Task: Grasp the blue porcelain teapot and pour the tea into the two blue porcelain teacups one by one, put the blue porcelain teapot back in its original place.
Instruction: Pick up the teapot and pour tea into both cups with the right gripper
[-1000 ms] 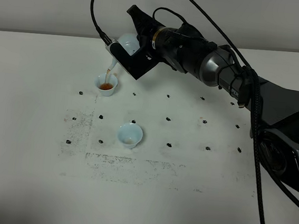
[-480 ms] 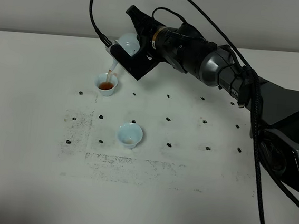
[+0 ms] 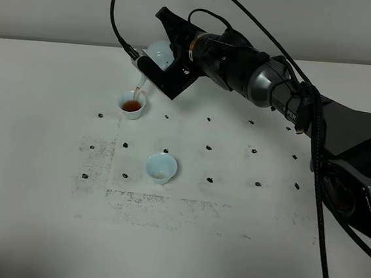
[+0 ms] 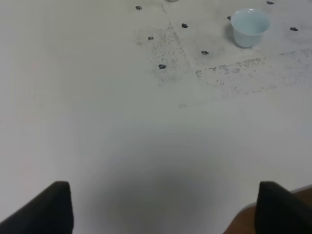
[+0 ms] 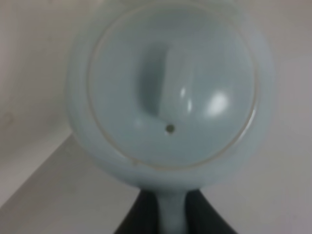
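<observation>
The blue porcelain teapot [image 3: 158,52] hangs tilted above the table's far left, its spout down over the far teacup [image 3: 131,105]. A thin brown stream runs from the spout into that cup, which holds brown tea. My right gripper [image 3: 171,64] is shut on the teapot's handle. In the right wrist view the teapot's lid and body [image 5: 170,92] fill the frame, and the handle sits between the dark fingers [image 5: 139,219]. The second teacup [image 3: 161,167] stands nearer, with only a trace of tea inside; it also shows as the teacup [image 4: 249,27]. My left gripper [image 4: 165,209] is open over bare table.
The white table [image 3: 49,185] carries rows of small black marks [image 3: 209,179] and speckled grey patches around the cups. The right arm and its black cables [image 3: 316,145] stretch across the right side. A pale wall [image 3: 54,1] runs behind the table.
The teapot has stayed tilted over the far teacup, shifting only slightly, while the tea keeps running in. The near teacup has not moved.
</observation>
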Controlling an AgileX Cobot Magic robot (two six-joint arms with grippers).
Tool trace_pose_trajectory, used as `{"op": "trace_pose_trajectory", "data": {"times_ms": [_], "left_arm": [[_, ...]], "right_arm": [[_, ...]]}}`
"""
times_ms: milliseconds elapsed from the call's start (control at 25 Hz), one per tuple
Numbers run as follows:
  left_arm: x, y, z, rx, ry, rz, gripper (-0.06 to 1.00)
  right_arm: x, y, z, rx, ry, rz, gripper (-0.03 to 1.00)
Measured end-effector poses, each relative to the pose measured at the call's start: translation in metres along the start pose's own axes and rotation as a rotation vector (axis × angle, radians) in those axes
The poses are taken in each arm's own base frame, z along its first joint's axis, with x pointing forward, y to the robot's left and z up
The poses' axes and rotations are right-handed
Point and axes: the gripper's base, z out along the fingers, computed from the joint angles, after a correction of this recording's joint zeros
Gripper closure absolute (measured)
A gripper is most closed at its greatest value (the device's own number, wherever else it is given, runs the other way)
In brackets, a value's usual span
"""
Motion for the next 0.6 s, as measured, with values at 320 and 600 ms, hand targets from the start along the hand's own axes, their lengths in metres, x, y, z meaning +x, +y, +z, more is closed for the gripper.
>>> {"op": "trace_pose_trajectory", "data": {"times_ms": [320,600], "left_arm": [[0.0,0.0,0.0,0.0,0.0,0.0,0.22],[0.0,0.0,0.0,0.0,0.0,0.0,0.22]], "right_arm": [[0.0006,-0.0004,0.0,0.004,0.007,-0.021,0.92],[0.0008,-0.0022,0.0,0.024,0.01,-0.026,0.92]]}}
